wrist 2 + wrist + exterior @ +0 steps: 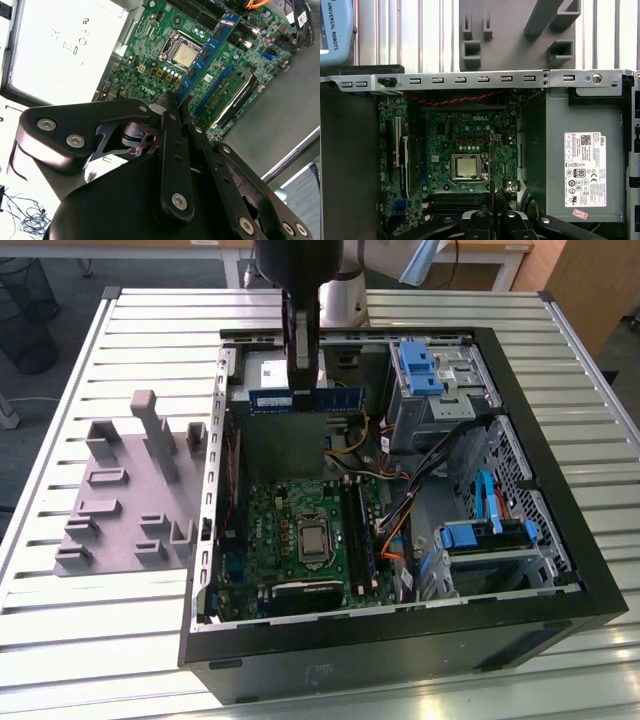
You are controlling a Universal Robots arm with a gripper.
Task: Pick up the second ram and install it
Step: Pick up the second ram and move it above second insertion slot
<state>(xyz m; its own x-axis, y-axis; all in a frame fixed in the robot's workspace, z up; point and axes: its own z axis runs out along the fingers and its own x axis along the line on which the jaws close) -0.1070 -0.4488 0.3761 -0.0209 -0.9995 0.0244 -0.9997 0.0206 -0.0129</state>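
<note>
Going from the exterior view's left: the grey plastic fixture tray with upright posts (130, 490) sits on the slatted metal table (60, 640), well off to one side of the tool and outside the open black PC case (400, 660). Next is the black two-finger gripper (301, 380), hanging over the far end of the case and clamped on the second ram (305, 400). That's the thin flat blue-green memory stick with small black chips, held level in the air right under the fingertips and touching nothing else. In the second wrist view the fingers (170, 107) pinch the stick (207, 50), and it runs out past them over the board. In the first wrist view it's edge-on, just a thin line (491, 170) coming out of the gripper (491, 220). Below the tool, down in the case, are the green motherboard (280, 520) and its square silver processor (313, 540). The long black memory slots (352, 530) are just past that. Furthest from the gripper towards the exterior view's right are the blue plastic drive caddies (418, 365).
</note>
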